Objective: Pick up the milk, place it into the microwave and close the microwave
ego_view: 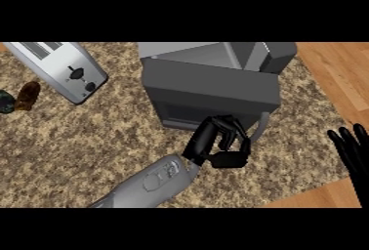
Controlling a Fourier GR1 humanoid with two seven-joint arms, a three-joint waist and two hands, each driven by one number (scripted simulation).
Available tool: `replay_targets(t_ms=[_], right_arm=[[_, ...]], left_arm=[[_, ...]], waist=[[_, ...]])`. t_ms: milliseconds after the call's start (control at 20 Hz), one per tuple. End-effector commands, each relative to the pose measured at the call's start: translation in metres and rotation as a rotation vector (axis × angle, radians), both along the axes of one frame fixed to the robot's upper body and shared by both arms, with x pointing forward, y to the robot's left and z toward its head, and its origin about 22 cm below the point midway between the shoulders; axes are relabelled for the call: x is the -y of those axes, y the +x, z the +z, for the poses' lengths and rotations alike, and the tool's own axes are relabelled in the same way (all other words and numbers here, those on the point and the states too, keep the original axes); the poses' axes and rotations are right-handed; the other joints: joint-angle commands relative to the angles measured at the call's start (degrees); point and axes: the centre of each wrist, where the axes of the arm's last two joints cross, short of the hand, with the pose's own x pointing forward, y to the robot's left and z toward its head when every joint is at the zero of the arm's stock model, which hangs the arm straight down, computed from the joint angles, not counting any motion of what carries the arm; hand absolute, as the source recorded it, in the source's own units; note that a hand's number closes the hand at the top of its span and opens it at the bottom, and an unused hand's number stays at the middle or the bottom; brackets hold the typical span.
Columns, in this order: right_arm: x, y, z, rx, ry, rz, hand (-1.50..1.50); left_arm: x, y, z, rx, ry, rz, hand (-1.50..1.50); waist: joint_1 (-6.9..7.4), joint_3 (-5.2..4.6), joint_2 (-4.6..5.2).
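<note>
- Head view: the microwave [209, 90] stands at the back middle of the speckled counter [86, 141], its dark front with the window turned toward the robot, which keeps the door within reach of either arm.
- The milk shows nowhere on the counter and in neither hand. It is probably already inside the microwave, though the front hides any proof of that.
- The left hand [216, 144] sits at the lower front of the microwave, reached by a grey forearm that slants in from the lower left. Its fingers are curled together with the thumb tucked beneath, and nothing can be seen inside them. Their backs lie at or against the door's face, a pose that suits pushing a door home rather than grasping.
- The door is still partly open.
- A pale curved handle [263, 126] shows at the door's right side, just beside the curled fingers.
- The right hand [352, 156] rests at the right edge, fingers straight, apart and pointing up, well away from the microwave, leaving the work to 1 arm.
- A silver toaster [65, 68] lies at the upper left, with a small brown object [29, 95] just beside it, both well apart from the action.
</note>
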Motion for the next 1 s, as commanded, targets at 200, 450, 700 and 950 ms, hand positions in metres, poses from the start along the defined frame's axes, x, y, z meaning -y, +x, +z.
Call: replay_targets(t_ms=[200,450,700,950], right_arm=[[0.002,0.0,0.014,0.01,0.03,0.036,-1.5],[-0.003,0.001,0.024,0.012,0.026,0.08,-1.5],[0.0,0.003,0.035,0.034,0.01,0.089,-1.5],[-0.001,0.006,0.044,0.053,0.004,0.106,-1.5]], left_arm=[[-0.002,0.031,0.029,-0.002,-0.171,0.129,1.5],[-0.003,0.047,0.038,0.0,-0.199,0.162,1.5],[-0.006,0.061,0.043,0.001,-0.225,0.193,1.5],[-0.008,0.067,0.042,0.017,-0.242,0.203,1.5]], waist=[[-2.81,-0.12,1.22],[-4.2,-0.12,1.57],[-5.26,-0.04,2.13],[-5.98,-0.01,2.49]])
